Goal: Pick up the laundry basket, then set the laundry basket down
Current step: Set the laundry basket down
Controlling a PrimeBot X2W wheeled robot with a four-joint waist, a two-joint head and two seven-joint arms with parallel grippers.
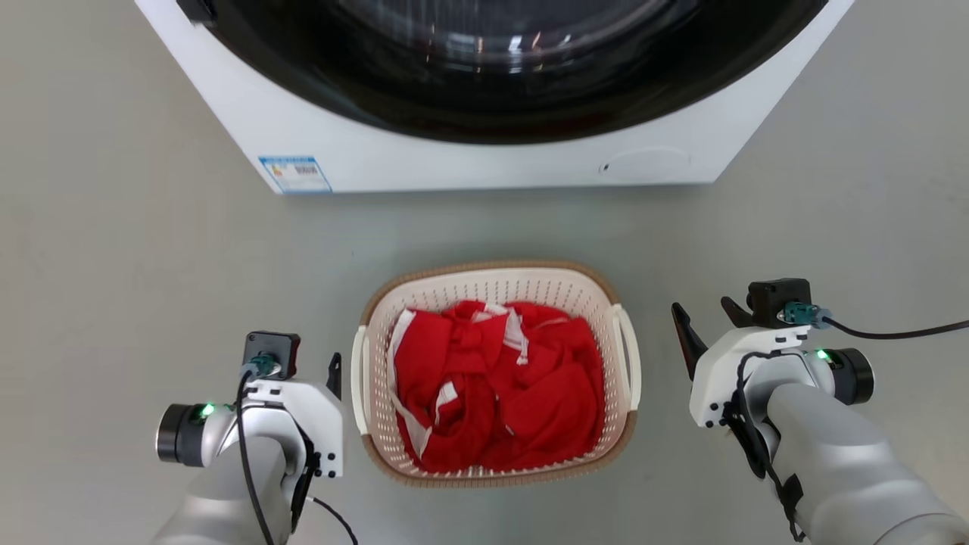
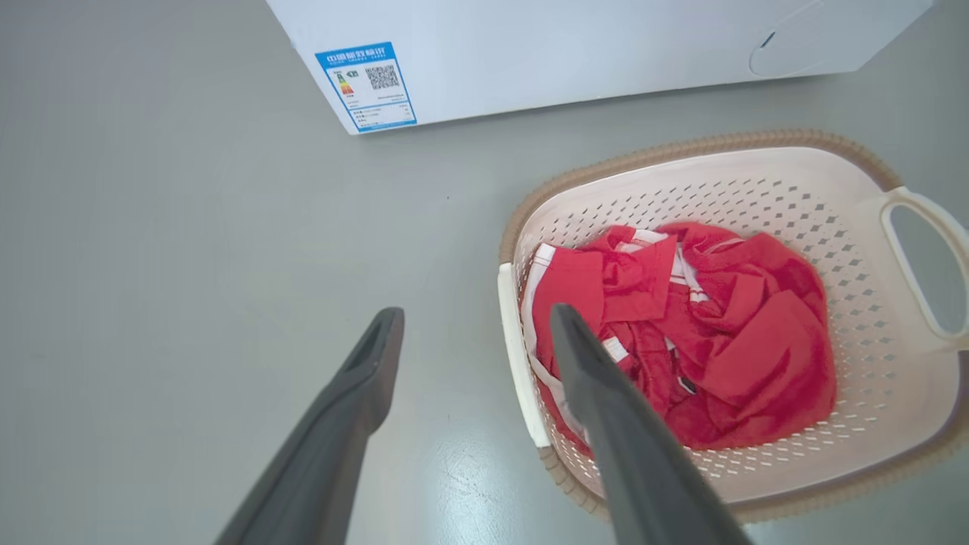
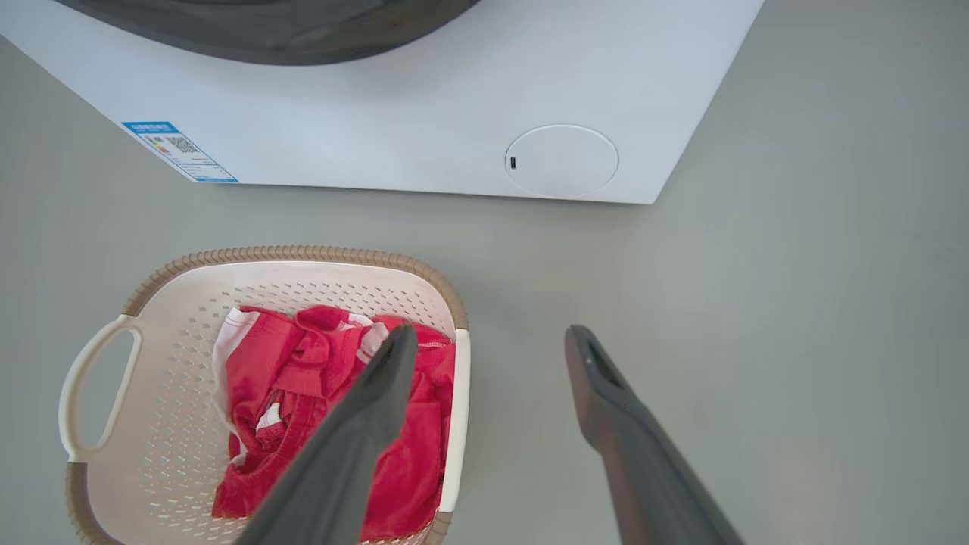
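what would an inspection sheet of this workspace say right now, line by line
surface: plain grey floor, no spills seen
job's things: laundry basket stands on the floor in front of the washing machine, upright, with red clothes inside
clutter: nothing seen
grippers: left tool open, close beside the basket's left handle, holding nothing; right tool open, apart from the right handle, holding nothing
cables: black cable runs off from the right wrist camera; another black lead loops along the left wrist; neither touches the basket
surroundings: white washing machine with dark round door and blue label
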